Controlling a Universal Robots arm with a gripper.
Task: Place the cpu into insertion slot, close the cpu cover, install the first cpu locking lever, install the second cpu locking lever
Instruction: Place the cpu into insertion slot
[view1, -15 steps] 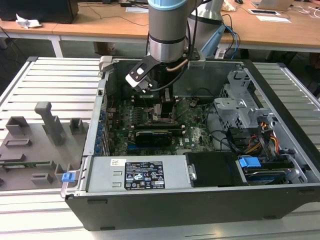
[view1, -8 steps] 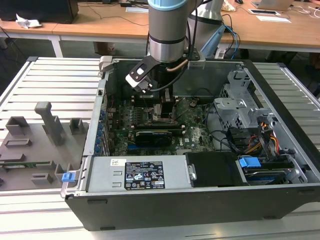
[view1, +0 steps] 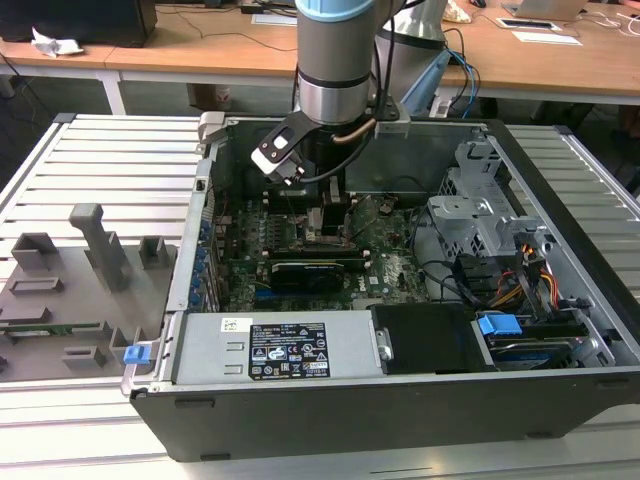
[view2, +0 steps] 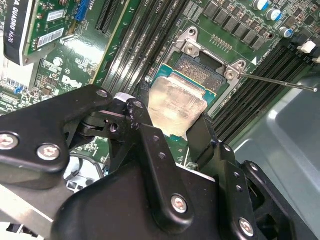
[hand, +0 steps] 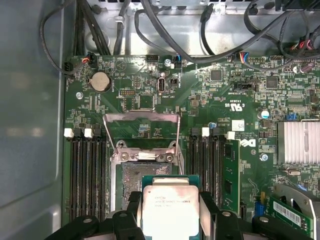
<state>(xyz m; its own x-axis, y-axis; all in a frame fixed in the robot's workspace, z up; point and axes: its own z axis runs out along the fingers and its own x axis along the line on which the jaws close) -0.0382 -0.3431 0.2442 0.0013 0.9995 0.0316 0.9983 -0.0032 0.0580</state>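
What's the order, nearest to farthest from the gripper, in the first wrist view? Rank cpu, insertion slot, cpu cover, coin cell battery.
1. cpu, held between the gripper's fingers.
2. insertion slot, just behind the cpu.
3. cpu cover, raised open past the insertion slot.
4. coin cell battery, well beyond the cpu cover.

A grey cylindrical robot arm (view1: 335, 60), cut off by the top edge of the exterior view, blocks the middle of the green motherboard (view1: 385, 235) inside the open dark computer case (view1: 400, 410). In the second wrist view, the black jointed metal gripper (view2: 172, 111) hides the near edge of the small flat square silver-grey cpu (view2: 177, 100), which itself covers part of the square black insertion slot (view2: 200, 70). In the first wrist view the cpu's lower edge is cut off. Whether cpu and insertion slot touch cannot be told.
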